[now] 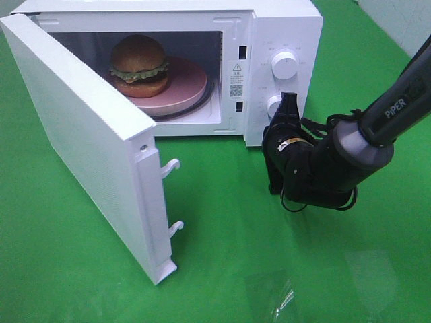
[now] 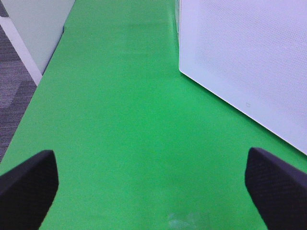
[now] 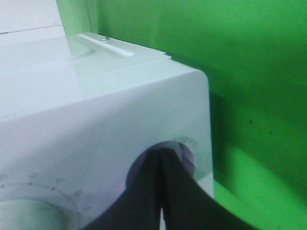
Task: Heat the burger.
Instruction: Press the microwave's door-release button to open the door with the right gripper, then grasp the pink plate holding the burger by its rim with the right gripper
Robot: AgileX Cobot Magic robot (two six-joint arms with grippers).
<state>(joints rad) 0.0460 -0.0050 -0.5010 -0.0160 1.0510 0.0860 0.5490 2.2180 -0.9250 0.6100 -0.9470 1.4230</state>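
With the microwave door (image 1: 87,145) open, the burger (image 1: 139,64) won't heat. The right gripper (image 1: 287,101), pinched shut, seems to touch the lower knob (image 1: 273,106). The left gripper (image 2: 152,184) gapes, empty.

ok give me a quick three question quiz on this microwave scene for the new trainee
1. True or false: the microwave door is closed.
2. The burger sits: A on a blue tray, B on the pink plate inside the microwave, C on the microwave's roof.
3. Fill in: the right gripper, jaws shut, is at the lower ____.
Key: 1 false; 2 B; 3 knob.
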